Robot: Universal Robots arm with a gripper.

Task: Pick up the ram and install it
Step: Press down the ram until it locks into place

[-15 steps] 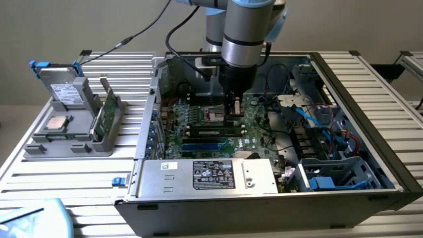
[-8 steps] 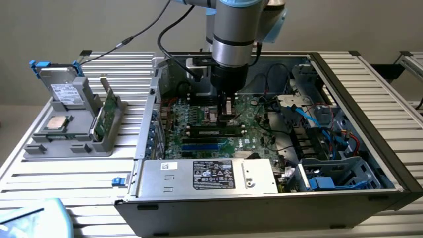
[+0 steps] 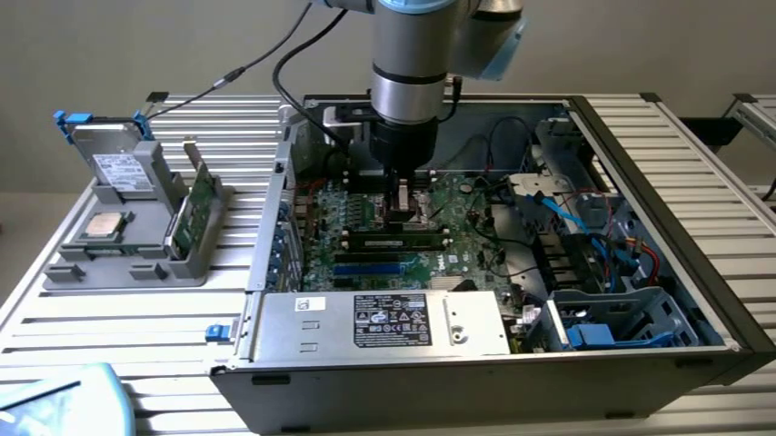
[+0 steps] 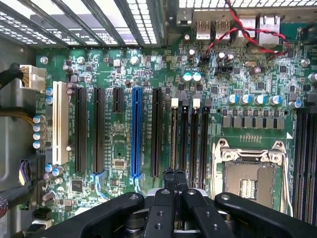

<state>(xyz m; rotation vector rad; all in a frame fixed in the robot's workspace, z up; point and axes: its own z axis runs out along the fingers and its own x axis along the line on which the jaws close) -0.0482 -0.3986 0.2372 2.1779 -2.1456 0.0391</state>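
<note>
My gripper (image 3: 408,202) hangs low inside the open computer case (image 3: 679,173), its fingers (image 4: 174,184) pinched fully together with nothing between them, their tips just above the black memory slots (image 4: 188,134) on the motherboard (image 4: 124,144). The ram (image 3: 391,242) stands on edge across the board in the exterior view, just below my fingertips. Cables crowd the exterior view's right, the case wall stands close on its left, and the power supply (image 3: 382,322) borders the near edge.

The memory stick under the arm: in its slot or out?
In: the ram stands on edge in a slot on the motherboard, below the gripper.
</note>
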